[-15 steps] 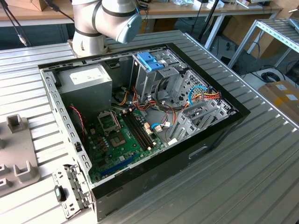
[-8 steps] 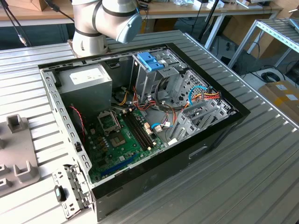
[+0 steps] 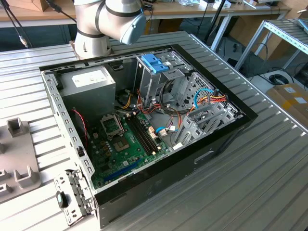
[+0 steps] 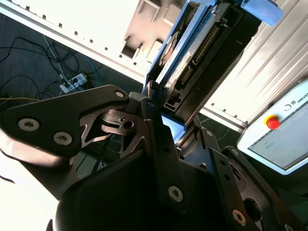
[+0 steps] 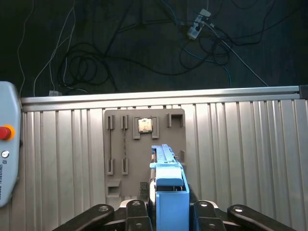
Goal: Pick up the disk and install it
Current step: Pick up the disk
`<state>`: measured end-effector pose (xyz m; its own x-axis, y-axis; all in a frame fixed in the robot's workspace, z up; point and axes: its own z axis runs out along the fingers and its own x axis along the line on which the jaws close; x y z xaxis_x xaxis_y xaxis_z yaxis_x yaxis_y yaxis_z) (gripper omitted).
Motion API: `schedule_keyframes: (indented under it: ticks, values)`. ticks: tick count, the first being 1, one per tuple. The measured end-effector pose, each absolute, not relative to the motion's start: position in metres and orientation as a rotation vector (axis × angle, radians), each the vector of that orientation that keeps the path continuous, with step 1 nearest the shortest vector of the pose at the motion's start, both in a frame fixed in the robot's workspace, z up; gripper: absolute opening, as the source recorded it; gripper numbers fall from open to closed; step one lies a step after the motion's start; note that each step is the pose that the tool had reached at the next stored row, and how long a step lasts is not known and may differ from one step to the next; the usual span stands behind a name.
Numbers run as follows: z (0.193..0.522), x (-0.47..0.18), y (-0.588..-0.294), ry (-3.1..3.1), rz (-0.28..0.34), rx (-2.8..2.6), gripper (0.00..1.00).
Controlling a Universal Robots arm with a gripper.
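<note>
The disk point(image 5: 169, 185) is seen edge-on in the first wrist view, its blue carrier frame uppermost. It hangs over a grey fixture tray point(image 5: 120, 144). My gripper point(image 5: 168, 214) is shut on it, with a black finger on each side. In the second wrist view the disk point(image 4: 192, 62) shows its metal body, connector pins and blue edge, clamped in my gripper point(image 4: 175, 120). In the exterior view the open computer case point(image 3: 226, 139) lies on the table. Its metal drive cage point(image 3: 156, 77) carries a blue latch.
The tray holds a small square chip point(image 5: 145, 125). A teach pendant with a red button point(image 5: 6, 159) lies on the ribbed metal table point(image 5: 240, 159). Inside the case are a grey power supply box point(image 3: 91, 84), a green motherboard point(image 3: 127, 144) and coloured cables point(image 3: 211, 96). Cables lie on the floor.
</note>
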<state>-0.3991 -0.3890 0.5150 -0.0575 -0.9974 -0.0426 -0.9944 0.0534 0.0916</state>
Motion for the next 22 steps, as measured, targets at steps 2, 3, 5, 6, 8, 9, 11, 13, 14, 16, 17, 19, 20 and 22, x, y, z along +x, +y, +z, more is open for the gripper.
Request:
schedule_keyframes:
  ticks: [2, 3, 5, 6, 8, 9, 11, 13, 14, 16, 17, 19, 20, 22]
  values:
    - [0.515, -0.398, -0.390, -2.256, -0.150, 2.134, 0.37]
    - [0.515, -0.397, -0.390, -2.256, -0.150, 2.134, 0.37]
    - [0.515, -0.396, -0.390, -2.256, -0.151, 2.133, 0.37]
    - [0.515, -0.395, -0.391, -2.255, -0.152, 2.133, 0.37]
    - [0.515, -0.394, -0.392, -2.255, -0.153, 2.132, 0.37]
    - [0.515, -0.393, -0.392, -2.255, -0.153, 2.132, 0.37]
    - [0.515, -0.392, -0.393, -2.254, -0.154, 2.132, 0.37]
    - [0.515, -0.391, -0.393, -2.254, -0.154, 2.131, 0.37]
    - [0.515, -0.390, -0.394, -2.254, -0.155, 2.131, 0.37]
    - [0.515, -0.389, -0.394, -2.253, -0.155, 2.131, 0.37]
    - [0.515, -0.389, -0.394, -2.253, -0.156, 2.131, 0.37]
    - [0.515, -0.386, -0.396, -2.252, -0.158, 2.130, 0.37]
    - [0.515, -0.385, -0.396, -2.252, -0.158, 2.130, 0.37]
    - [0.515, -0.384, -0.397, -2.251, -0.159, 2.129, 0.37]
